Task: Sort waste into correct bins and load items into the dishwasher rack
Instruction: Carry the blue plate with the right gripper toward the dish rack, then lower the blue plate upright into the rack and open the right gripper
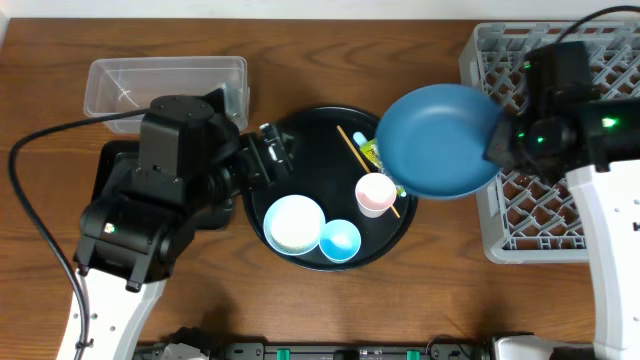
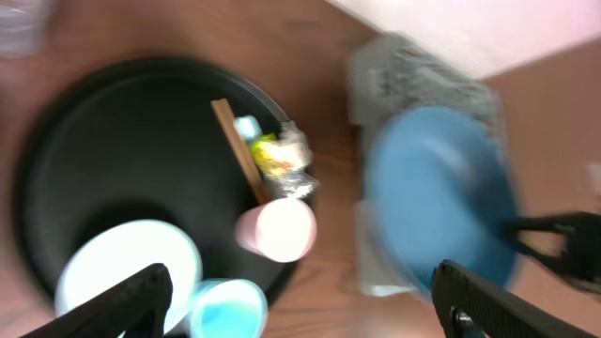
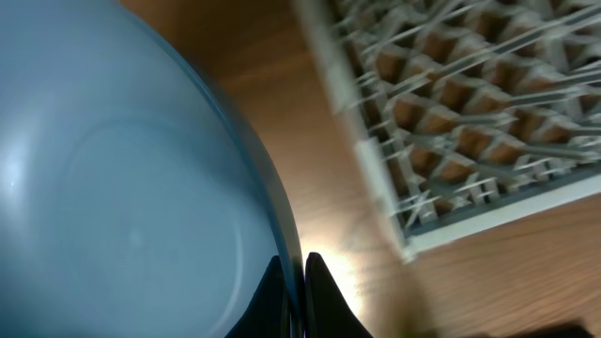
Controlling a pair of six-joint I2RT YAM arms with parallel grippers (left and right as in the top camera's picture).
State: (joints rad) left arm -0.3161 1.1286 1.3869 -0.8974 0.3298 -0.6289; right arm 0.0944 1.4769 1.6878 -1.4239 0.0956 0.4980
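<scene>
Smooth round blue plate (image 3: 122,188) rim pinched in right pincer (image 3: 293,282); left pincer (image 2: 300,282) wide above glossy black tray (image 2: 113,122).

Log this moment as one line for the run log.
right gripper: shut on blue plate, between round tray and rack | left gripper: open, over round tray

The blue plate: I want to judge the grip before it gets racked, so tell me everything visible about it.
The blue plate is round, smooth and glossy, plastic-looking, shallow with a raised rim and a faint inner ring. It looks empty. It hangs in the air face up, about level, over the gap between the round black tray and the rack. Only the right pincer touches it, shut on its rim at the rack side.
</scene>
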